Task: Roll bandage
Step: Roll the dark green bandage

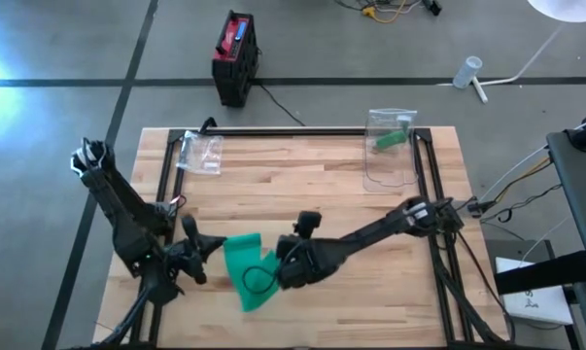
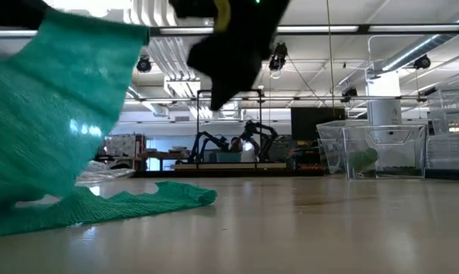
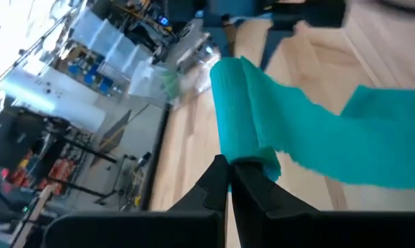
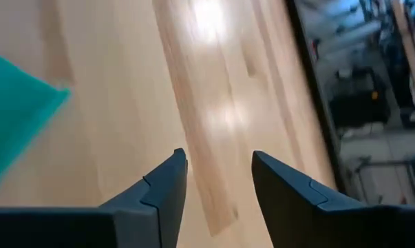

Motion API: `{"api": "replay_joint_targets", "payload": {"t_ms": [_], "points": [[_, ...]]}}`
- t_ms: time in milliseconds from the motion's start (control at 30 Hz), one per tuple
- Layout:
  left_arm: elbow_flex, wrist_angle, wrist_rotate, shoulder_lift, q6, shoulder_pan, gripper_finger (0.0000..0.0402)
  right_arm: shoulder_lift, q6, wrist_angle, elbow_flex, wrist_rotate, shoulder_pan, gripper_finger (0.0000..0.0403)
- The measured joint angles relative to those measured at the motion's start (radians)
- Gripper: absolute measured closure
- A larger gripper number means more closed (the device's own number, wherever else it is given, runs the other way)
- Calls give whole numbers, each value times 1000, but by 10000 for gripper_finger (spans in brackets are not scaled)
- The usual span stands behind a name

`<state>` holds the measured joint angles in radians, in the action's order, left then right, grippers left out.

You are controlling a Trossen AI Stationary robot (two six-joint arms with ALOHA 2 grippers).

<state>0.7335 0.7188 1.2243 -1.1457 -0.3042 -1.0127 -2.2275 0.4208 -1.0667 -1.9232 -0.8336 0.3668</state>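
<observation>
- High view: green stretchy fabric bandage (image 1: 246, 264) held up over the light wooden slat table (image 1: 302, 185), front-centre, partly unrolled, between the two grippers.
- Left gripper (image 1: 207, 247) sits at the bandage's left edge; right gripper (image 1: 278, 276) just right of it, over the strip.
- Left wrist view adds what the overhead can't: the left gripper's (image 3: 229, 180) fingers pressed together, pinching the end of the bandage's (image 3: 245, 131) rolled part, loose strip trailing off across the wood.
- Right wrist view: right gripper (image 4: 219, 180) fingers (image 4: 167, 180) apart with a narrow gap, only bare table between them, holding nothing; a corner of the bandage (image 4: 14, 110) off to one side.
- Low view: bandage (image 2: 69, 129) lifted in a tall fold near the camera, its tail lying flat on the tabletop; dark gripper body (image 2: 233, 46) hangs above, which arm unclear here.
- High view: clear plastic bin with a green item (image 1: 390, 146) at back right, small clear plastic wrapper (image 1: 201, 154) at back left, black and red battery box (image 1: 235, 56) on the floor beyond.
</observation>
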Motion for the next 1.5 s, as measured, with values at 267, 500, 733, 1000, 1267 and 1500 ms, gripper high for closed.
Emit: {"api": "replay_joint_targets", "payload": {"t_ms": [267, 500, 733, 1000, 1267, 1500], "points": [[-219, -579, -33, 50, 520, 142, 401, 229, -162, 414, 346, 82, -17, 268], [-333, -1122, -252, 63, 959, 359, 401, 568, -381, 846, 712, 82, -47, 286], [-269, -1367, -369, 65, 1350, 491, 401, 833, -489, 1253, 990, 200, -76, 272], [-72, -1321, -369, 13, 1672, 551, 401, 966, -646, 1544, 1088, 355, -88, 227], [162, -1158, -368, -49, 1841, 554, 401, 991, -771, 1526, 1028, 406, -106, 211], [405, -900, -370, -10, 1813, 561, 401, 1030, -843, 1416, 909, 422, -107, 220]]}}
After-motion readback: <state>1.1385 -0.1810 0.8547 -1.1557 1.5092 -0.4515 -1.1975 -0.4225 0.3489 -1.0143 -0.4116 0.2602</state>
